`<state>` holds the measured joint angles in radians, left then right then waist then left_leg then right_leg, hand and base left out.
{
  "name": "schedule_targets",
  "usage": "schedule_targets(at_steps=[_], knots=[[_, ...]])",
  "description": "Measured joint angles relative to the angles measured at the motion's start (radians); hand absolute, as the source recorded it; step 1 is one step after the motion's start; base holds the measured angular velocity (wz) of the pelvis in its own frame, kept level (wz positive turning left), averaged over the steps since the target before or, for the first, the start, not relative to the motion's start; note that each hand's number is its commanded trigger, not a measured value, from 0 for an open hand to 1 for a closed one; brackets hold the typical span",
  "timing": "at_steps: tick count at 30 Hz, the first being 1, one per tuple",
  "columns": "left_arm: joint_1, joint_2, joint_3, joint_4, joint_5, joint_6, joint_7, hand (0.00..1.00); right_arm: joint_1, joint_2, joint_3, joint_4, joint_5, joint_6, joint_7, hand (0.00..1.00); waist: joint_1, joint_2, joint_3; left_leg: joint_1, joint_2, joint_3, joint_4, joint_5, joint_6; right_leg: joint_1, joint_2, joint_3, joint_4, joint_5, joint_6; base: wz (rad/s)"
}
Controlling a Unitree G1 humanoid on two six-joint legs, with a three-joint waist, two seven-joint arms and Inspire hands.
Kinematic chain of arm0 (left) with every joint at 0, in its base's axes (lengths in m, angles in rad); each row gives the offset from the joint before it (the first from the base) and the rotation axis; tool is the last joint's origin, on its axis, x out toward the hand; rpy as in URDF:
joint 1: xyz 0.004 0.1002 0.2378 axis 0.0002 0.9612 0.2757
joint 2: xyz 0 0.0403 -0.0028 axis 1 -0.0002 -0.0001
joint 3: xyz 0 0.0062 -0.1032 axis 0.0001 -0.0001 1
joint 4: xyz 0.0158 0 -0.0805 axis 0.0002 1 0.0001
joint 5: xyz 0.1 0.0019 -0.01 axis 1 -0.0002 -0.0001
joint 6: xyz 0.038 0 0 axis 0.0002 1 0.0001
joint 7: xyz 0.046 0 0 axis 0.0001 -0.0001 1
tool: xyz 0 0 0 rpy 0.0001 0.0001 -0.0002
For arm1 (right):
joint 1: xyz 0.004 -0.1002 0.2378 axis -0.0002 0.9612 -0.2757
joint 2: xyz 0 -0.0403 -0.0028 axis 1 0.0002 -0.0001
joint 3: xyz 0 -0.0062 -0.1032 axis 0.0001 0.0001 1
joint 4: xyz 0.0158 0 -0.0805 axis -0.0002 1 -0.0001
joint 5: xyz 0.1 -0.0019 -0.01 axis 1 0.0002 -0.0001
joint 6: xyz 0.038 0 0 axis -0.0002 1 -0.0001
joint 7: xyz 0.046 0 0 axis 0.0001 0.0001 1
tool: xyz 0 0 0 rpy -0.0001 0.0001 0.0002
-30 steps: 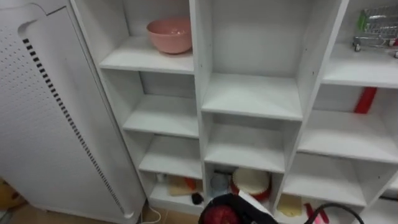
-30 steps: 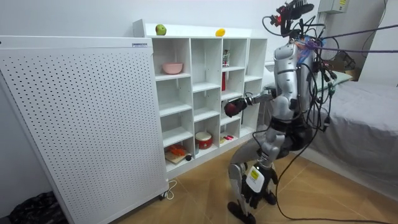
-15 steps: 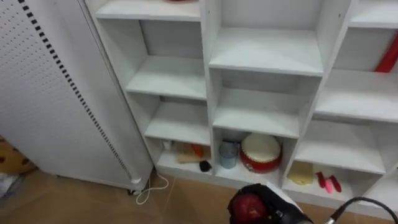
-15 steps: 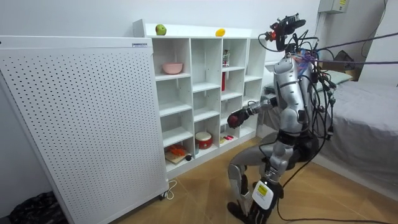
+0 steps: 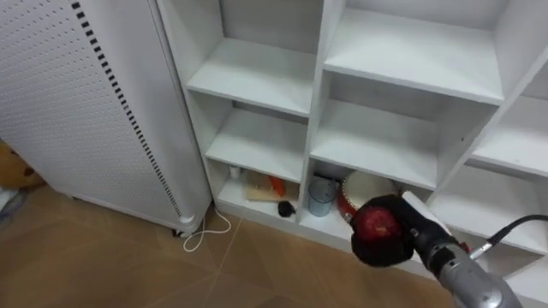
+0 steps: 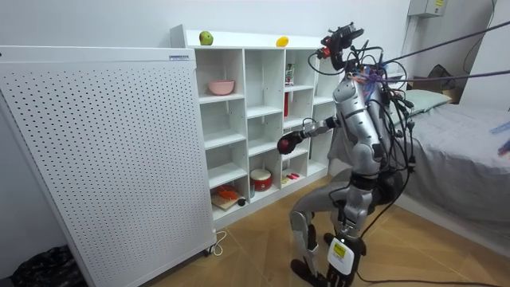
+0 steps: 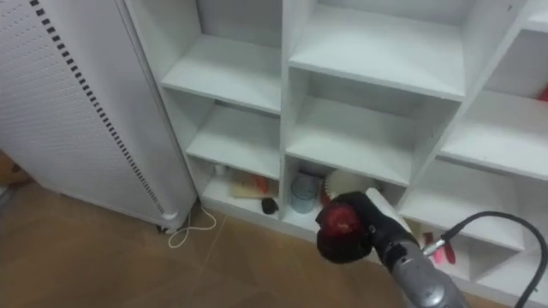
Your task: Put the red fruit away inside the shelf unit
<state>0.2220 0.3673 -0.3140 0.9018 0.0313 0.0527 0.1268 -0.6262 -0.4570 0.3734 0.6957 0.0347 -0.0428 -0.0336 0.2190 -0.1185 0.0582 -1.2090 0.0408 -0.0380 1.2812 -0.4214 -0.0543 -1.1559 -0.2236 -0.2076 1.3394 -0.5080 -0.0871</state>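
A red apple (image 5: 375,222) sits in my right hand (image 5: 390,250), whose dark fingers curl round it. The arm comes in from the lower right. Hand and apple hang in front of the white closet (image 5: 402,60), level with its bottom row and just before the middle column. In the room view I stand before the closet with knees bent, the right hand (image 6: 285,144) stretched toward it. A green fruit (image 6: 206,37) and a yellow fruit (image 6: 282,41) lie on the closet's top.
The bottom compartments hold a red-and-white round container (image 5: 360,190), a grey cup (image 5: 320,197), a board with something orange (image 5: 261,186) and a small dark thing (image 5: 285,208). A white perforated panel (image 5: 77,111) stands at the left. A pink bowl (image 6: 221,87) sits on an upper shelf.
The camera has tipped down toward the lower shelves. My upper body has leaned toward the closet, and the right hand with the apple has moved forward, closer to the shelves.
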Motion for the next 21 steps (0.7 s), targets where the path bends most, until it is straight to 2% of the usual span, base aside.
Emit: schedule_targets(at_steps=[6,10,13,17,21], knots=[[0.013,0.023,-0.003,-0.018,-0.001,0.017,0.001,0.00,-0.045,-0.002,0.015,0.033,0.005,0.001,-0.071,1.00,0.009,-0.016,0.0000,-0.028,-0.013,-0.005,-0.001,-0.002,0.007,-0.013,-0.020,-0.017,-0.001,-0.009,0.002,0.10],[0.013,0.044,-0.004,-0.017,-0.001,0.013,0.002,0.00,-0.087,-0.030,0.053,0.044,0.014,0.001,-0.125,1.00,0.010,-0.028,0.0006,-0.038,-0.021,-0.010,-0.002,-0.001,0.011,-0.016,-0.032,-0.025,-0.003,-0.013,0.002,0.07],[0.013,0.061,-0.003,-0.017,0.000,0.014,0.002,0.00,-0.119,-0.047,0.068,0.070,0.053,0.000,-0.173,1.00,0.011,-0.028,0.0006,-0.044,-0.024,-0.017,-0.002,-0.002,0.013,-0.012,-0.036,-0.038,-0.009,-0.014,0.002,0.05],[0.015,0.067,-0.007,-0.018,0.000,0.029,0.015,0.00,-0.151,-0.054,0.076,0.150,0.133,0.002,-0.221,1.00,0.024,-0.030,0.0015,-0.040,-0.023,-0.019,-0.006,-0.003,0.016,0.000,-0.036,-0.044,-0.018,-0.015,0.006,0.02],[0.015,0.079,-0.019,-0.019,0.000,0.046,0.034,0.00,-0.159,-0.065,0.076,0.182,0.176,0.019,-0.277,1.00,0.029,-0.032,0.0026,-0.040,-0.024,-0.019,-0.007,-0.004,0.018,0.003,-0.037,-0.046,-0.021,-0.019,0.012,0.03]])
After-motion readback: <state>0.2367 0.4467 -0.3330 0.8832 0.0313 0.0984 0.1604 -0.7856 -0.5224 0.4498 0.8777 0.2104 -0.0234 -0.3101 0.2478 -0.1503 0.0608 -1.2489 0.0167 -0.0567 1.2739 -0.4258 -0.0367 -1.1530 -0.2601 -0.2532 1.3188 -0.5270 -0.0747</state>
